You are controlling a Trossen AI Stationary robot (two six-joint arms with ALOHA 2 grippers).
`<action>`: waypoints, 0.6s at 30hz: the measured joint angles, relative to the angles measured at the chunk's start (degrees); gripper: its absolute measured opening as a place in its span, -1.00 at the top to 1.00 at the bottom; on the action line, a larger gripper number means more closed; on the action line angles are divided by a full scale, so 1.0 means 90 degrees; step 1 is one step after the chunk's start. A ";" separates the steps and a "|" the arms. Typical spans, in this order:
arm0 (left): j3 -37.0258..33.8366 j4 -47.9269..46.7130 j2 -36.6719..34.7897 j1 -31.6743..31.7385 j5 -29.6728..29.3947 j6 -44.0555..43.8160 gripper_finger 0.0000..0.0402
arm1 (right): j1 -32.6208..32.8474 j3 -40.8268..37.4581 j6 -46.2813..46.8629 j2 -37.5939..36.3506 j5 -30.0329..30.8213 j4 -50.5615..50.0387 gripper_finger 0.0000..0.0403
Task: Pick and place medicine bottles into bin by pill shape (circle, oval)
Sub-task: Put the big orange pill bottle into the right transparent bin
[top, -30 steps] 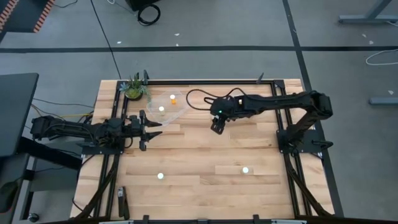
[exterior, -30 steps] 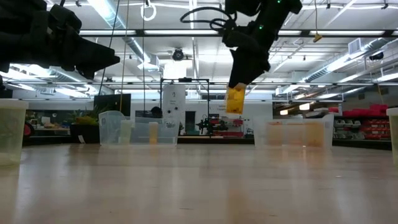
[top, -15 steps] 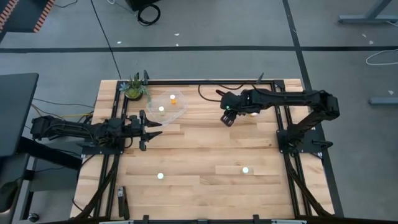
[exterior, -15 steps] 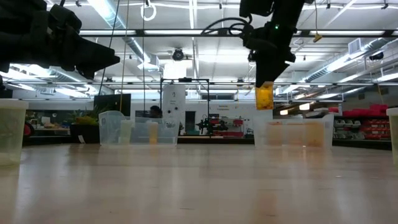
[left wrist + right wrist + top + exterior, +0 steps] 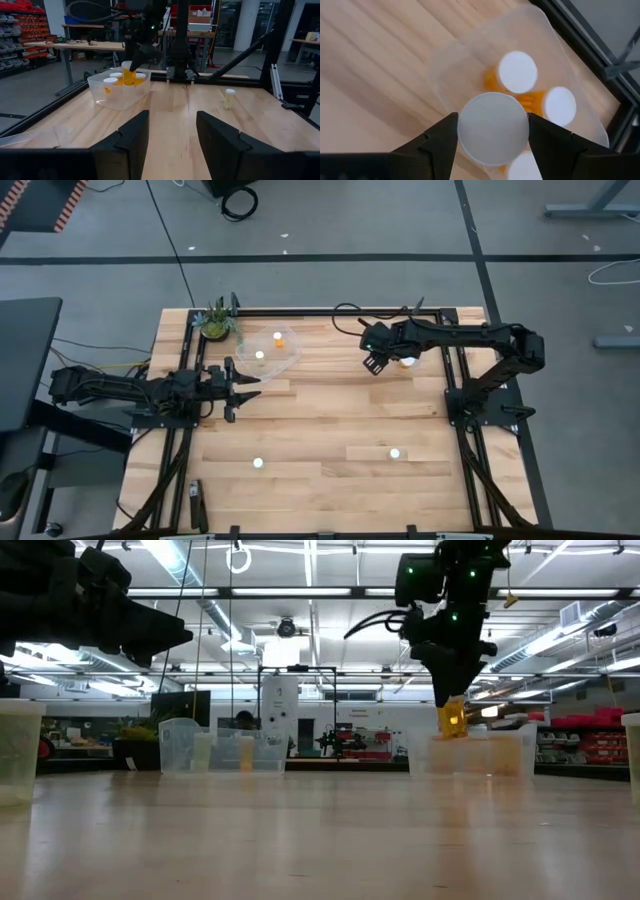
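Right gripper [image 5: 492, 131] hangs over the clear tub [image 5: 418, 360] at the table's far right, fingers clamped on a white-capped amber medicine bottle [image 5: 452, 718] held upright, likely so it drops in cap-up among the three bottles already there. Left gripper [image 5: 170, 132] waits over the left side, fingers apart and empty. Two bottles [image 5: 394, 452] stand unsorted on the near boards.

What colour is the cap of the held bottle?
White cap, on the bottle in the right pincer; clearest in right wrist view.
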 joint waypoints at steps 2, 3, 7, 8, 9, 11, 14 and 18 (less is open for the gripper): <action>0.0000 -0.0002 0.0000 0.0000 0.0000 0.0001 0.14 | -0.0063 -0.0098 0.0032 0.0000 0.0055 0.0002 -0.14; 0.0000 -0.0001 0.0000 0.0002 0.0000 0.0000 0.14 | -0.0105 -0.0152 0.0040 0.0000 0.0065 0.0013 -0.14; 0.0000 -0.0002 0.0000 0.0000 0.0000 0.0000 0.14 | -0.0270 -0.0376 0.0164 0.0000 0.0076 0.0033 -0.14; 0.0000 -0.0002 0.0000 0.0002 0.0002 0.0002 0.14 | -0.0318 -0.0434 0.0191 0.0000 0.0076 0.0044 -0.14; 0.0000 -0.0001 0.0000 0.0002 0.0001 0.0002 0.14 | -0.0367 -0.0496 0.0200 0.0000 0.0075 0.0069 -0.14; 0.0000 0.0000 0.0000 0.0002 0.0000 0.0001 0.14 | -0.0450 -0.0646 0.0180 0.0000 0.0073 0.0245 -0.14; 0.0000 0.0000 0.0000 0.0002 0.0000 0.0000 0.14 | -0.0567 -0.0874 0.0082 0.0002 -0.0036 0.0661 -0.14; 0.0000 0.0000 -0.0001 0.0001 0.0000 0.0000 0.14 | -0.0815 -0.1186 -0.0057 0.0002 -0.0343 0.1264 -0.14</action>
